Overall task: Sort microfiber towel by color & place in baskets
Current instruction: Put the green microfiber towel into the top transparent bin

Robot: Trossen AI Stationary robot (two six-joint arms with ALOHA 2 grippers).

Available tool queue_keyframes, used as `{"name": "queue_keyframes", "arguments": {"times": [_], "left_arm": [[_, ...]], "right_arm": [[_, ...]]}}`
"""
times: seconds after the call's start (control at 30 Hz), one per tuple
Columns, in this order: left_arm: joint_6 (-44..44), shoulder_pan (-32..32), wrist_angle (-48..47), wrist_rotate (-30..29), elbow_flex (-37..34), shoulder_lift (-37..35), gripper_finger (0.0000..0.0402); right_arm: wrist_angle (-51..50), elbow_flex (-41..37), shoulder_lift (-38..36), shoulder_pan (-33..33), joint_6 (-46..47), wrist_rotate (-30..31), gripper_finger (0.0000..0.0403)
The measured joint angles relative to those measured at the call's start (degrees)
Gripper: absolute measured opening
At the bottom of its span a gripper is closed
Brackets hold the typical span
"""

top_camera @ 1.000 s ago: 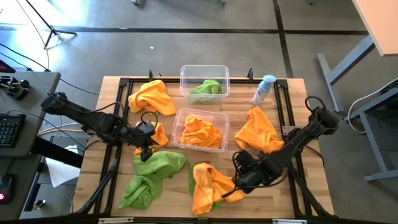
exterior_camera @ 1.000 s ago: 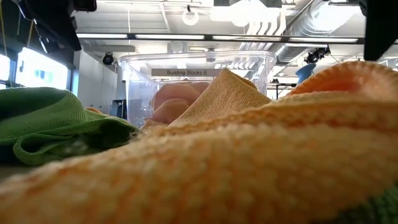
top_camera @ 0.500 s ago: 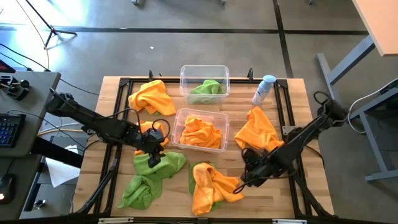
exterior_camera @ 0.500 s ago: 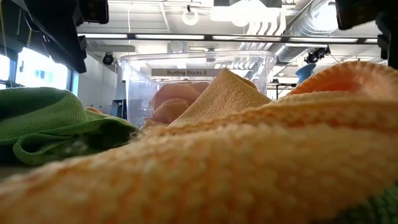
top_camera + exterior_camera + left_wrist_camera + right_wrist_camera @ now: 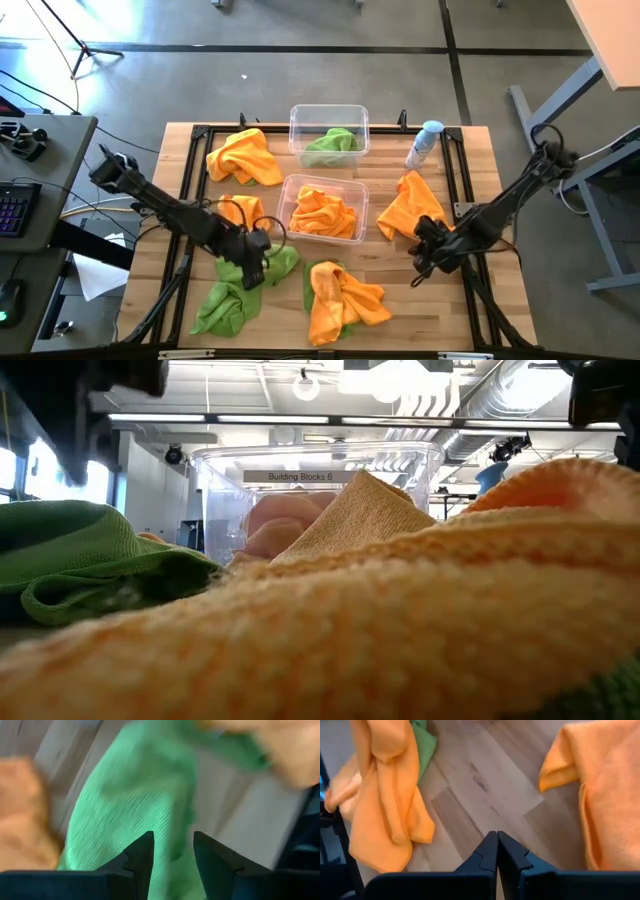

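1. The left arm reaches in from the table's left edge; the left gripper (image 5: 252, 262) hangs over the near-left green towel (image 5: 235, 285). In its wrist view the two fingers (image 5: 142, 857) stand apart with a gap between them and green cloth lies right below, nothing held.
2. An orange towel (image 5: 243, 157) lies at the far left of the table (image 5: 180, 200), and a smaller orange one (image 5: 240, 209) sits between it and the left gripper.
3. The far basket (image 5: 329, 131) holds one green towel (image 5: 331, 144).
4. The near basket (image 5: 322, 208), just in front of it, holds a heap of orange towels (image 5: 322, 212).
5. Near the front edge, at the middle, an orange towel (image 5: 340, 298) lies crumpled over another green one (image 5: 318, 280), which shows at its left side.
6. A spray bottle (image 5: 423, 144) stands at the far right, beside the far basket.
7. A further orange towel (image 5: 413, 208) is spread to the right of the near basket.
8. The right gripper (image 5: 424, 250) hovers just in front of that towel, over bare wood; its fingers (image 5: 490, 854) are pressed together and hold nothing.
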Motion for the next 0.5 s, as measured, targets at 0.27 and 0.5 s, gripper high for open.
{"name": "queue_keyframes", "arguments": {"times": [0.27,0.5], "left_arm": [[-6.64,-2.16,-5.26,0.40,0.31,10.29,0.0127],[-7.72,-1.92,-3.81,3.21,0.34,18.47,0.0121]], "right_arm": [[-1.52,-1.82,-6.66,-0.04,-7.54,2.72,0.0000],[-3.14,-1.82,-8.53,-0.04,-12.38,3.09,0.0000]]}}
